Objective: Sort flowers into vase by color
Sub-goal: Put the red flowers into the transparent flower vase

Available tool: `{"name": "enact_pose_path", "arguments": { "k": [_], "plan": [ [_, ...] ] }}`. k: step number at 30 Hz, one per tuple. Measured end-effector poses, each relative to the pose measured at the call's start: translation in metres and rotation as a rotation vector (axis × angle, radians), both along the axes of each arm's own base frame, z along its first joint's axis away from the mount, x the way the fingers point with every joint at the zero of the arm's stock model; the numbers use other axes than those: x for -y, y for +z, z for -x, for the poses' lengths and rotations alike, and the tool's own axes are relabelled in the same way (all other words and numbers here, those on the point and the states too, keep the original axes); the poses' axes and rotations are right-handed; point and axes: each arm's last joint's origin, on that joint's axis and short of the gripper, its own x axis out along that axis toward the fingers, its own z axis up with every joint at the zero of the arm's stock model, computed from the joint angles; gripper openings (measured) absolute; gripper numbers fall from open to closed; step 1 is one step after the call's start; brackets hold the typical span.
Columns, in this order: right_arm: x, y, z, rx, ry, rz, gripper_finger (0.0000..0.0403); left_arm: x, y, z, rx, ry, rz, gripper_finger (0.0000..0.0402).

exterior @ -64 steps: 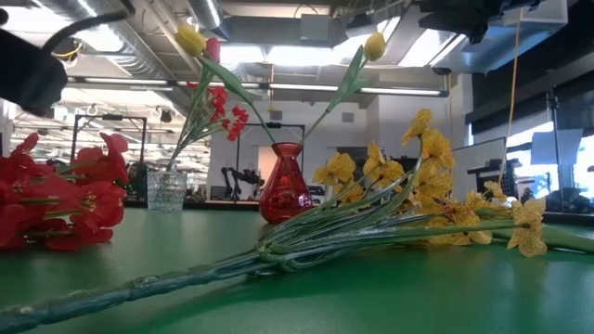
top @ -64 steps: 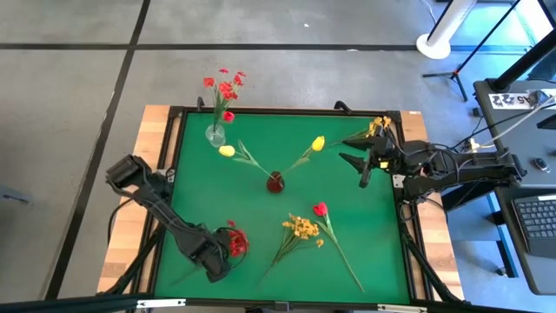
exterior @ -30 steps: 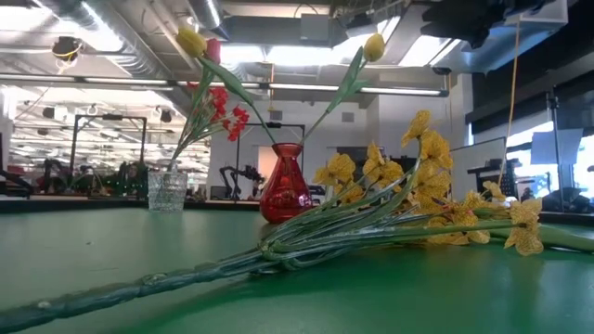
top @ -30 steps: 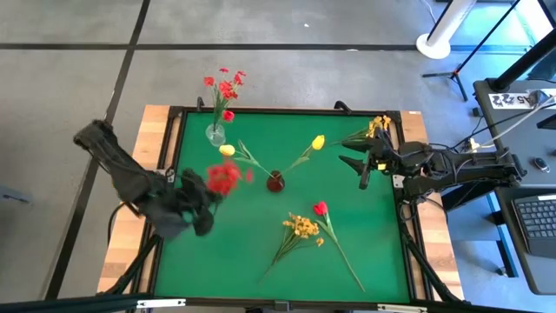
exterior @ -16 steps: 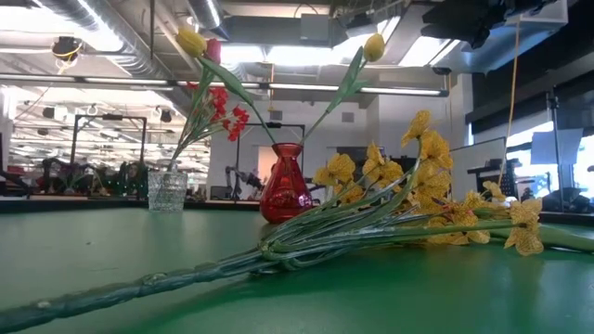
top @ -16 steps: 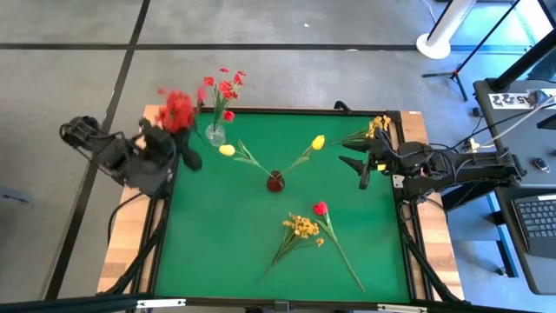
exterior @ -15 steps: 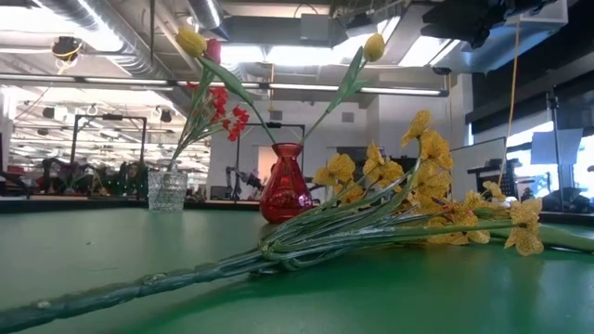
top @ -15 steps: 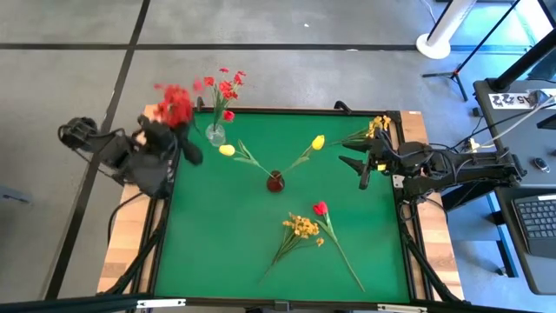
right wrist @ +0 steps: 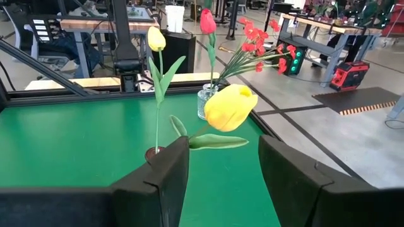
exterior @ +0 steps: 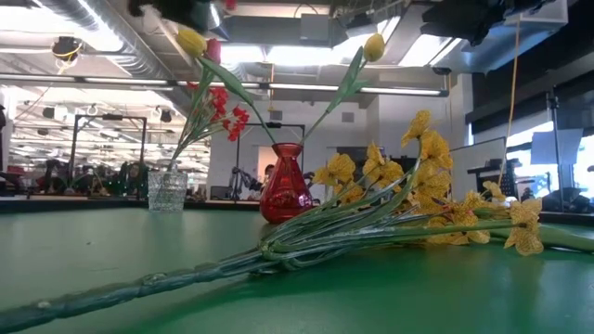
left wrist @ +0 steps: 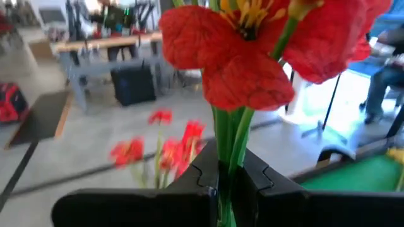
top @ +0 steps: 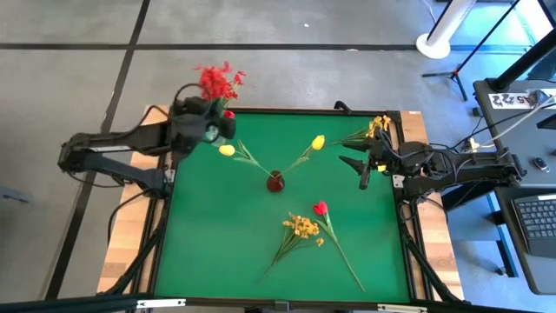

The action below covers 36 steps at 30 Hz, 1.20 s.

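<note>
Left gripper [left wrist: 228, 180] pinches the green stems of a red flower bunch [top: 215, 83], held up in the air. Its clear vase [exterior: 167, 191] sits right below it, stems pointing down. Right gripper [top: 360, 161] waits half-open, far across.

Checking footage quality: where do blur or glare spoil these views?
Left wrist view: the red spray and the room behind look soft. Low view: ceiling lights glare; the yellow spray lies sharp. High view: evenly lit.

Green table [top: 217, 226], red flower spray [top: 215, 83] on green stems, dark red vase [top: 275, 183], yellow tulips [top: 318, 143], clear glass vase [exterior: 167, 190]
</note>
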Motion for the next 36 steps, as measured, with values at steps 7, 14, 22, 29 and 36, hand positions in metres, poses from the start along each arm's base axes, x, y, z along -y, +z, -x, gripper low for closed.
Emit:
{"name": "enact_pose_path", "arguments": {
  "k": [7,14,22,29,36],
  "plan": [
    [0.000,-0.002,0.000,-0.016,0.012,-0.002,0.0189,-0.024,0.020,0.005,0.067,-0.150,-0.110,0.0010],
    [0.000,-0.001,0.000,-0.012,0.016,-0.002,0.0189,-0.048,0.019,0.018,-0.019,-0.210,-0.111,0.0010],
    [0.000,-0.002,0.000,-0.017,0.015,-0.002,0.0189,-0.052,0.010,0.044,-0.112,-0.190,-0.006,0.0010],
    [0.000,-0.001,0.000,-0.015,0.007,0.001,0.0189,-0.064,-0.033,0.042,-0.093,-0.101,0.027,0.0010],
    [0.000,-0.002,0.000,-0.017,0.007,0.001,0.0189,-0.075,-0.092,0.045,-0.072,-0.047,0.014,0.0010]
  ]
}}
